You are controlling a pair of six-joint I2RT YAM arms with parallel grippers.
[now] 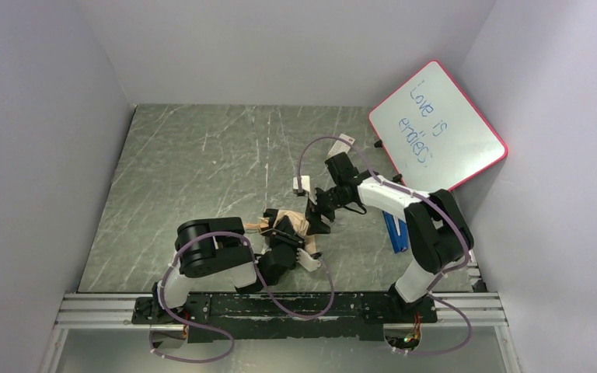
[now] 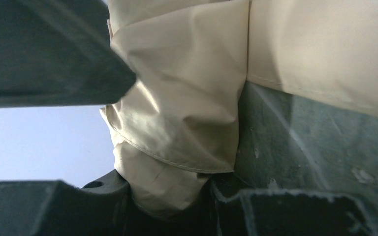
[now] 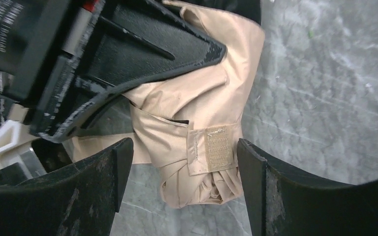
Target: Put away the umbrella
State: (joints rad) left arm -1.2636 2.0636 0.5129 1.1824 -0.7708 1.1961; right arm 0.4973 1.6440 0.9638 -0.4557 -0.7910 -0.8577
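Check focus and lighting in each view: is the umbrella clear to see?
Top view: evenly lit and sharp, but the umbrella is mostly hidden under the arms. Left wrist view: too close, cloth soft, fingers dark and blurred. Right wrist view: crisp on the strap patch, no glare, dark corner lower right.

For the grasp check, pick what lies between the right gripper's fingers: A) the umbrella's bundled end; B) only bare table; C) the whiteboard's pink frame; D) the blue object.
A: the right wrist view shows the open right gripper straddling the tan umbrella at its bundled end, its strap patch showing between the fingers.
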